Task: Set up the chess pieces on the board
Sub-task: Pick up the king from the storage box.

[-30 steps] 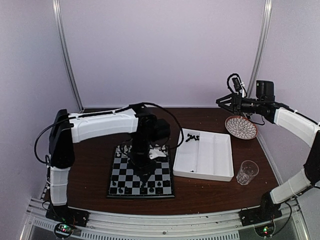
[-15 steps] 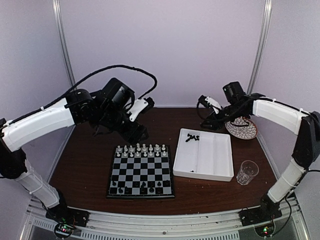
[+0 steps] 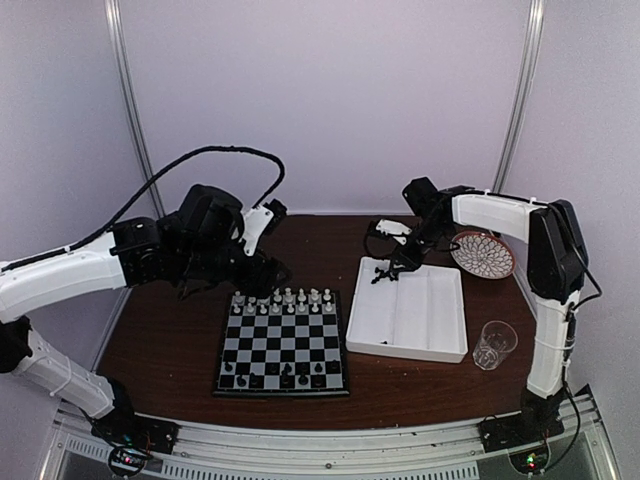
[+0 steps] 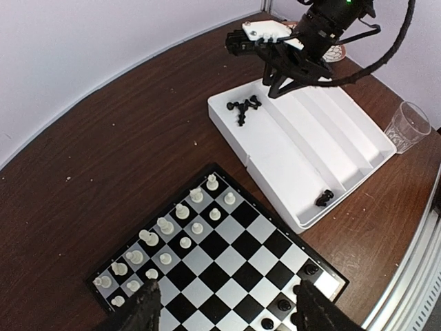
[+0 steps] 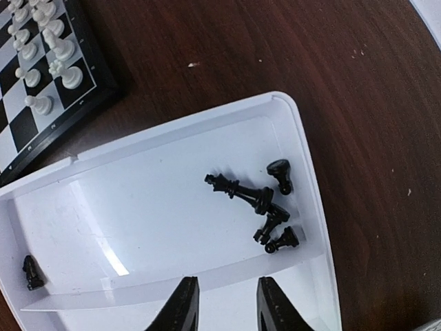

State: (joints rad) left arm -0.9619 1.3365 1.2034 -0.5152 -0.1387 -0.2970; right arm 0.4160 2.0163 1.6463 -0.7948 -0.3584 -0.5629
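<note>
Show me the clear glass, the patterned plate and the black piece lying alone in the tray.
clear glass (image 3: 495,344): top external view, its side wall.
patterned plate (image 3: 482,255): top external view, its centre.
lone black piece (image 4: 324,198): left wrist view, its body.

There is one board (image 3: 283,345) on the table (image 3: 180,330). Sixteen white chess pieces (image 4: 165,225) stand on it, in two rows of eight at its 12 o'clock edge. Some black chess pieces (image 4: 284,304) stand at its 6 o'clock edge, too small to count. At the board's 3 o'clock is one white tray (image 3: 430,310). It holds a black heap (image 5: 256,198) of about five pieces and one lone black piece (image 5: 29,271). There is one glass (image 3: 494,344) and one plate (image 3: 482,254).
</note>
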